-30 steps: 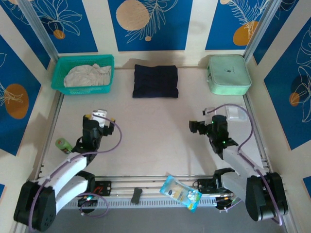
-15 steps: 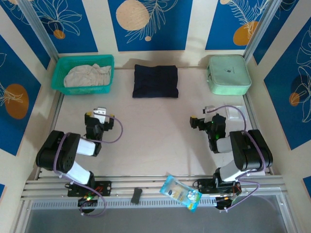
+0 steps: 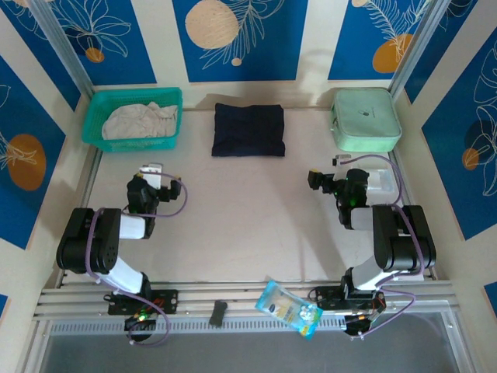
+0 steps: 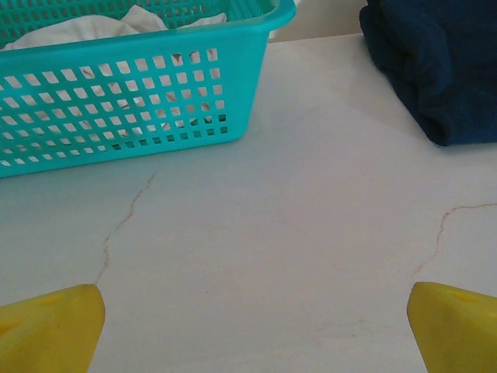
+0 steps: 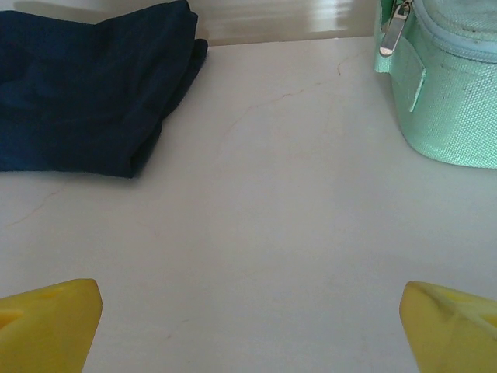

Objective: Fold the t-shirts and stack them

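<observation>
A dark navy t-shirt (image 3: 248, 130) lies folded at the back middle of the table; its edge shows in the left wrist view (image 4: 439, 62) and the right wrist view (image 5: 85, 93). A pale off-white t-shirt (image 3: 140, 120) sits crumpled in the teal basket (image 3: 175, 116), and it shows again over the basket's rim (image 4: 116, 23). My left gripper (image 3: 151, 171) is low over bare table in front of the basket, open, yellow fingertips (image 4: 50, 326) wide apart. My right gripper (image 3: 345, 167) is low in front of the mint case, open and empty, fingertips (image 5: 454, 326) spread.
The teal mesh basket (image 4: 132, 101) stands at the back left and the mint-green case (image 3: 365, 119) (image 5: 450, 85) at the back right. A small white item (image 3: 380, 183) lies beside the right gripper. A snack packet (image 3: 289, 308) and a black piece (image 3: 218, 312) rest on the front rail.
Both arms have folded back on their bases, and both open grippers have shifted a little toward the back of the table. The shirts have not moved.
</observation>
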`<state>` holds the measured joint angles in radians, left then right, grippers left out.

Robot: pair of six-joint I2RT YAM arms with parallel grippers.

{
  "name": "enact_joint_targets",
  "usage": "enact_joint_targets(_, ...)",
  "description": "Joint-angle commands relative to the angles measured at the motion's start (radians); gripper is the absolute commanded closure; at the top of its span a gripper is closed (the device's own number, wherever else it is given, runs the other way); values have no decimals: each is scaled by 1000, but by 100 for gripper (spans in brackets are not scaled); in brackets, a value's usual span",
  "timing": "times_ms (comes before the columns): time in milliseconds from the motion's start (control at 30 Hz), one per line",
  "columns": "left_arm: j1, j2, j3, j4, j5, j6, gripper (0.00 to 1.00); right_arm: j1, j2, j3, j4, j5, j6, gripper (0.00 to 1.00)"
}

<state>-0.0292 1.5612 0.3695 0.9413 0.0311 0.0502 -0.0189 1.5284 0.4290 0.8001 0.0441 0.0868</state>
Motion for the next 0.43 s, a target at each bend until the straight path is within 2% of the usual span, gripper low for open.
enact_joint_targets(0, 0, 3, 6, -7, 36, -15, 1, 6, -5, -8, -3, -9, 14, 1)
enact_joint_targets(400, 0, 3, 6, -7, 36, -16, 1, 7, -6, -8, -1, -9, 14, 1)
